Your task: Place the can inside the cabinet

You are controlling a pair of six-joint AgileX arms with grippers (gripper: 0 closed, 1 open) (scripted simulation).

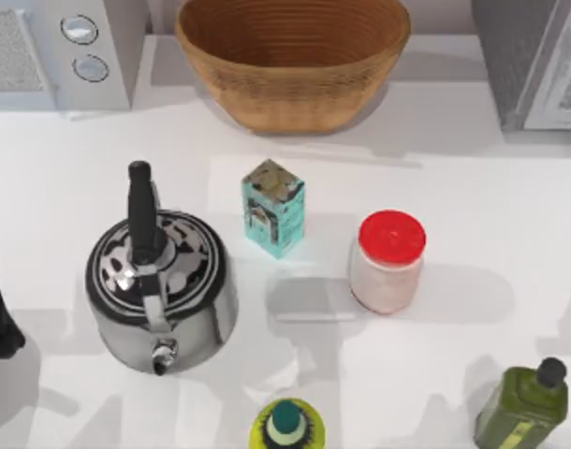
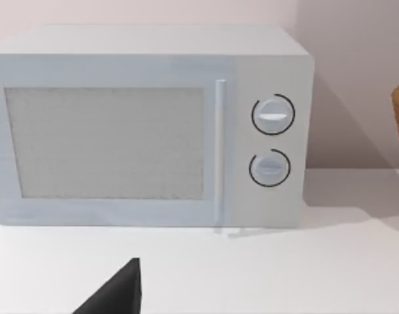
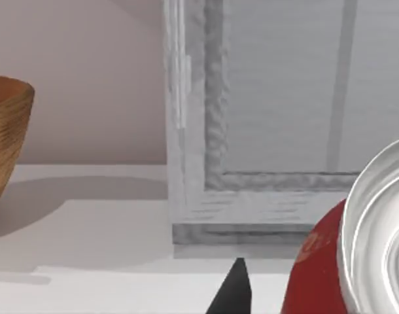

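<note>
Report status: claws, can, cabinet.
Left claw faces the microwave. Can close by the right claw, grip unclear. Cabinet ahead, door shut.

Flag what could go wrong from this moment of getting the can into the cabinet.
1. The cabinet door looks shut in the right wrist view, so the can, close to the camera, has no opening to enter.
2. The can sits right against the lens, tilted with its silver top showing; whether it is firmly held cannot be told, so it might slip.
</note>
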